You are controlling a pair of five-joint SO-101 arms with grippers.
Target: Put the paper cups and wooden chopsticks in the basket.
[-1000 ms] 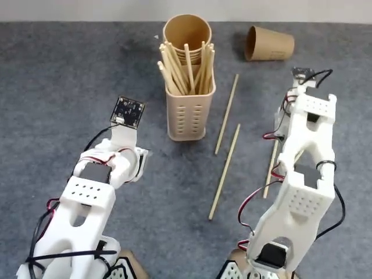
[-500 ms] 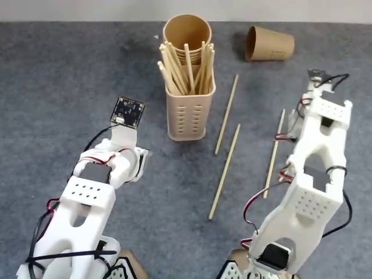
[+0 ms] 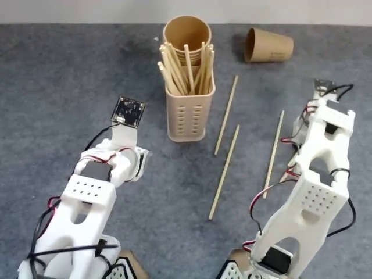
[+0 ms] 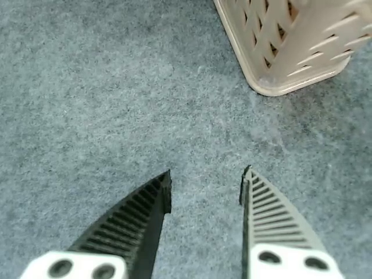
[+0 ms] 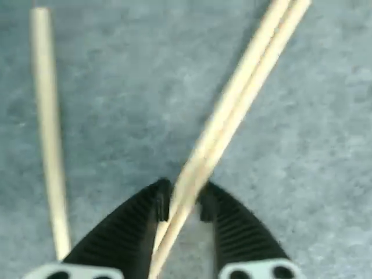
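The right gripper (image 5: 181, 195) is clenched on a pair of chopsticks (image 5: 244, 99) that runs out between its fingers, low over the grey carpet (image 3: 64, 75). A single chopstick (image 5: 49, 133) lies just beside it. The left gripper (image 4: 207, 172) hangs released over bare carpet near the foot of the basket (image 3: 187, 119). The basket stands upright, holding a bundle of sticks (image 3: 183, 70) and a nested cup (image 3: 187, 29). A tipped paper cup (image 3: 268, 45) lies near the carpet's far edge. Three loose chopsticks (image 3: 224, 172) lie between the basket and the right arm (image 3: 317, 168). Since a second ago that arm has swung outward, baring the rightmost stick's whole length, while the left arm (image 3: 99, 186) has stayed put.
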